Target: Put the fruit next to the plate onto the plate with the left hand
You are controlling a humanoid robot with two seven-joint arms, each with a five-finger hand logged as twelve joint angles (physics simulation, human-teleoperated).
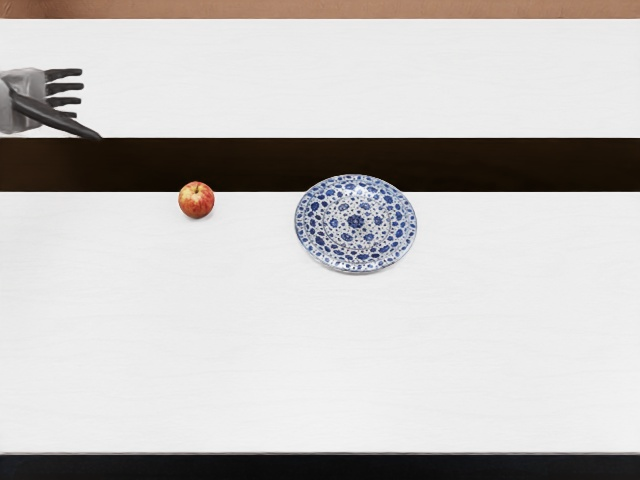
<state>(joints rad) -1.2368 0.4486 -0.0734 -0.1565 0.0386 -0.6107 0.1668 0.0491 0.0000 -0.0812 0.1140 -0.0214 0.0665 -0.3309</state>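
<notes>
A red and yellow apple [196, 200] sits on the white table near its far edge, left of centre. To its right, a short gap away, lies a blue and white patterned plate [356, 223] with nothing on it. My left hand [62, 100] shows at the upper left edge of the head view, well above and left of the apple. Its dark fingers are spread and hold nothing. The right arm does not show.
A dark gap [400, 164] runs across the picture just behind the apple and plate, with a second white surface [350, 75] beyond it. The near white table [320, 360] stretches toward the front edge.
</notes>
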